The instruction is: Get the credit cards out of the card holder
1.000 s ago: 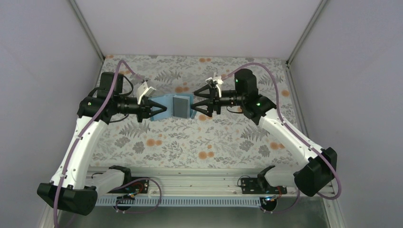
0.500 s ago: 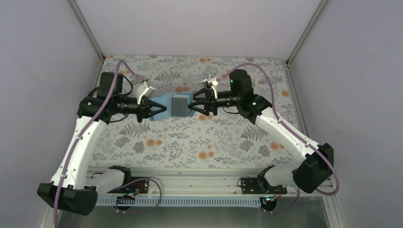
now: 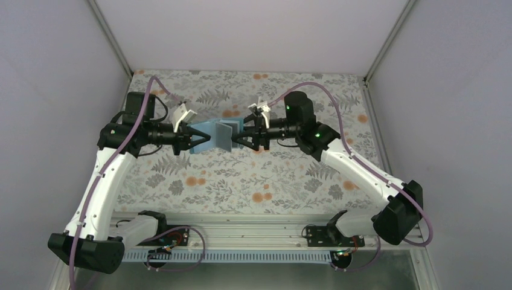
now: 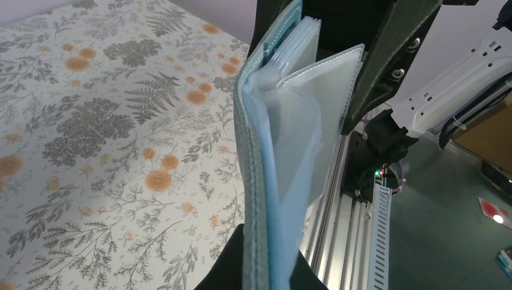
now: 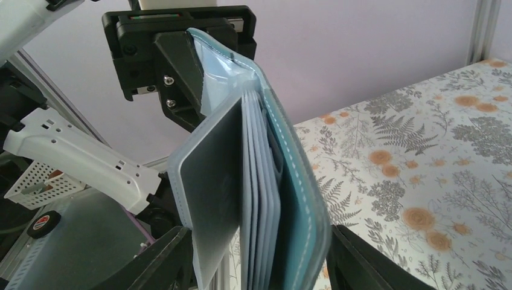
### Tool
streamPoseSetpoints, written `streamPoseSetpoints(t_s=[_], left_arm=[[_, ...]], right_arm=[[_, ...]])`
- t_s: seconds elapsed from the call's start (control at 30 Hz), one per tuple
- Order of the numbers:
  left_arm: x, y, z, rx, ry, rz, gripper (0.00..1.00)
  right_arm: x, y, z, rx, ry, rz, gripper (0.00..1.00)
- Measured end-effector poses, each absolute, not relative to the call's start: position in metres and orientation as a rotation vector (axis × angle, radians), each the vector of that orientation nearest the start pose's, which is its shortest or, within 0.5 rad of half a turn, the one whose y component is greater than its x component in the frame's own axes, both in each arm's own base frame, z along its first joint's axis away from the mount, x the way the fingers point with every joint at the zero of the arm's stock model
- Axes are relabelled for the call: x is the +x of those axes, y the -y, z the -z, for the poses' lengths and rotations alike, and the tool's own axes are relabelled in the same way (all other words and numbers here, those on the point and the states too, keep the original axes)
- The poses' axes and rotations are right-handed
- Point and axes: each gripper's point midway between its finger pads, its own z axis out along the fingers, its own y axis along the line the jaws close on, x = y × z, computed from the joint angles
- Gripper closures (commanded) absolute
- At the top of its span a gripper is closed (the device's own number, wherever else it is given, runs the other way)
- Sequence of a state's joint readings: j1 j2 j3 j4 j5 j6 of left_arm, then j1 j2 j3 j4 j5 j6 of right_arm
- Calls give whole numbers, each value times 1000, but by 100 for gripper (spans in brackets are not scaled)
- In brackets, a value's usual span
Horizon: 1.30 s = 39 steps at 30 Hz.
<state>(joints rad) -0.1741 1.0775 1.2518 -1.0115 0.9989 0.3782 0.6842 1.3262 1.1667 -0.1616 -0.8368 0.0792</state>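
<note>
My left pincer (image 3: 205,140) clamps the card holder (image 3: 221,135) by its left edge. My right pincer (image 3: 237,141) straddles its right edge; whether it grips, I cannot tell.

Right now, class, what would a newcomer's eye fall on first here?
The teal card holder hangs fanned open in mid-air above the flowered cloth, pinched at one edge by the left gripper. The right gripper straddles its other edge, where a dark card shows in a clear sleeve.

Most of what's tucked in the card holder (image 5: 296,181) is hidden edge-on, only a dark card (image 5: 214,163) shows through a sleeve. Holder's bottom is cropped, so can't tell if the right gripper (image 5: 259,235) actually pinches it.
</note>
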Motion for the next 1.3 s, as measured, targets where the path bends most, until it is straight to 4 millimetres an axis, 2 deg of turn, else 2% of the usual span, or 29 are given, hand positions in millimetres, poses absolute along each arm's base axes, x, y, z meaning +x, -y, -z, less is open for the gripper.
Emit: streamPoseSetpoints(t_s=[0.13, 0.4, 0.53, 0.63, 0.77, 0.87, 0.97, 1.2, 1.3], left_arm=[[210, 183, -323, 1003, -1916, 1059, 98], [211, 182, -322, 997, -1922, 1050, 98], [211, 182, -322, 997, -1923, 1050, 98], [212, 181, -321, 992, -1926, 1046, 97], [211, 181, -319, 993, -1926, 1057, 98], [209, 182, -321, 996, -1918, 1068, 98], [209, 182, -321, 996, -1915, 1070, 98], [212, 181, -321, 989, -1907, 1068, 97], [212, 180, -320, 984, -1910, 1067, 91]], right_arm=[[218, -347, -329, -1153, -1627, -1290, 41], [227, -346, -326, -1121, -1650, -1224, 45], [226, -347, -328, -1108, -1654, -1247, 36], [219, -354, -328, -1121, -1650, -1280, 32], [197, -370, -330, -1173, -1621, -1325, 33], [189, -380, -328, -1191, -1622, -1335, 39], [190, -384, -326, -1186, -1631, -1323, 48], [209, -396, -331, -1087, -1699, -1272, 72], [216, -401, -330, -1049, -1739, -1245, 86]])
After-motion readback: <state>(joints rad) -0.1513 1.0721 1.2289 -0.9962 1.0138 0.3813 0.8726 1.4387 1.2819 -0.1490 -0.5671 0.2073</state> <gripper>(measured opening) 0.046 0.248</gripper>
